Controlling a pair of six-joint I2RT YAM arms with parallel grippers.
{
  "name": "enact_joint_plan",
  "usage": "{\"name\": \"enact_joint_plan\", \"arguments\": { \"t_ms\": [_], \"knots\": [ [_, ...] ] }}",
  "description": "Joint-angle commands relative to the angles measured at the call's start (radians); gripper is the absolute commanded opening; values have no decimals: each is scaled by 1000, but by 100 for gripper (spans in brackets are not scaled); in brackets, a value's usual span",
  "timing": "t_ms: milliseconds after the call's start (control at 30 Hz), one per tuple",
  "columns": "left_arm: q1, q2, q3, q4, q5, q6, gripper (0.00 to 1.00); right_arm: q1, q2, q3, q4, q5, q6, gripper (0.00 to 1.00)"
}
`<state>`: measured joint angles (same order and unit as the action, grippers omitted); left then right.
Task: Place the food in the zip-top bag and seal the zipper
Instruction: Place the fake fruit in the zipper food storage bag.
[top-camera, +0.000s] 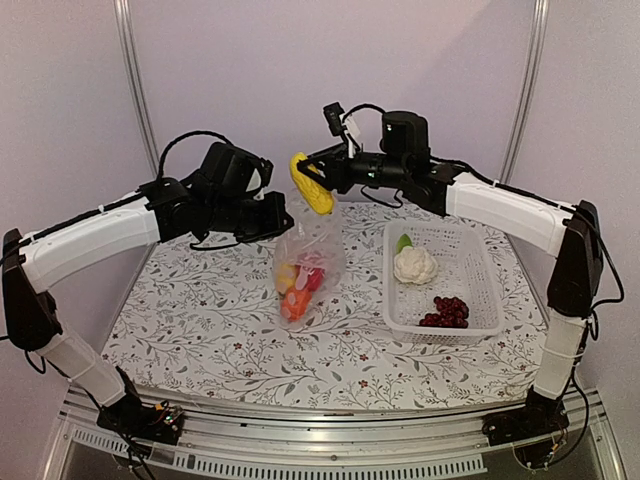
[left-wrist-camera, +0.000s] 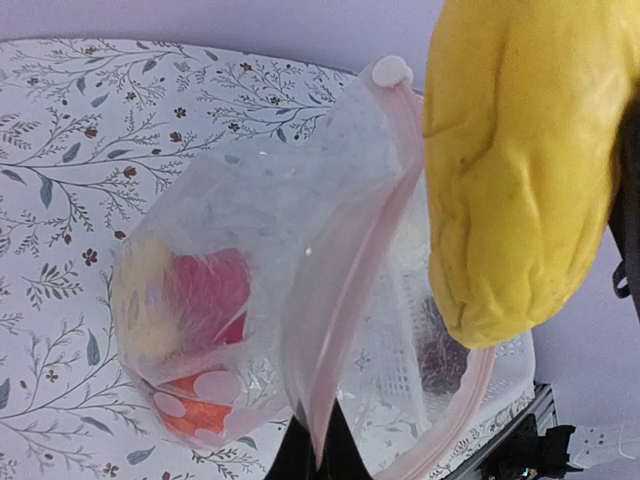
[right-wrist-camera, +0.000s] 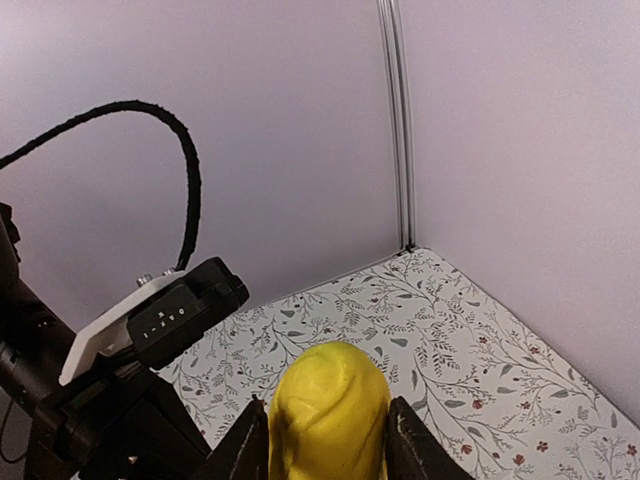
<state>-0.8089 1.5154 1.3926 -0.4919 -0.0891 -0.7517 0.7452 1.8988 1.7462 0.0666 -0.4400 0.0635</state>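
Lilac walls are closing in a table (top-camera: 200, 330) under a floral cloth. I am watching the right gripper (right-wrist-camera: 328, 440) clamping its jaws on a yellow piece (top-camera: 311, 183), with a finger pressing each flank. It is holding the piece in the air at the upper centre of the top view, just above the mouth of the zip-top bag (top-camera: 318, 250).

The left gripper (top-camera: 278, 218) is pinching shut on the bag's top edge, holding the mouth up while the bag's lower part is lying on the cloth. The zipper (left-wrist-camera: 350, 290) is standing unsealed, its two pink strips parting from the bottom centre of the left wrist view.

Inside the bag I am seeing a red pepper (left-wrist-camera: 210, 295), an orange pumpkin (left-wrist-camera: 190, 418) below it, and a second yellow piece (left-wrist-camera: 140, 300) at its left.

Right of centre in the top view, the white mesh basket (top-camera: 490, 300) is sitting near the bag, carrying a cauliflower (top-camera: 414, 265), a grape bunch (top-camera: 447, 311) and a small green piece (top-camera: 403, 242).
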Motion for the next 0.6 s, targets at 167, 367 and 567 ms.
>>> {"name": "enact_joint_plan", "arguments": {
  "t_ms": [167,367,567],
  "knots": [
    [0,-27,3,-10,-2,5,0,3,-83,-32,-48,-80,-22,66],
    [6,-32,9,-21,-9,26,0,-7,-189,-32,-304,-274,-276,67],
    [8,-35,13,-29,22,56,1,-4,-220,12,-731,-353,-808,56]
  ]
}}
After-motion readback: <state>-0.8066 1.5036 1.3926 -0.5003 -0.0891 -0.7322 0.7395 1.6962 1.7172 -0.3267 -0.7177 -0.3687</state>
